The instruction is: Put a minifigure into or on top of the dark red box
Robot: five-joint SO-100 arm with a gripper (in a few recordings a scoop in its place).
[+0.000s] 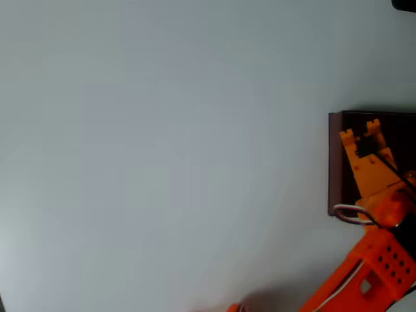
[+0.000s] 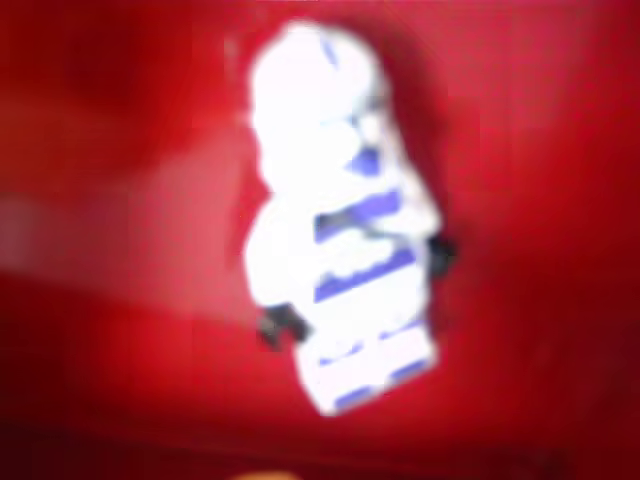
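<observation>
Overhead view, L to R: bare pale table, then dark red box at right edge w/ orange gripper over its dark inside, jaws a bit apart, nothing seen between. Wrist view: blurry white/blue minifigure lies on red surface, head up-frame.
</observation>
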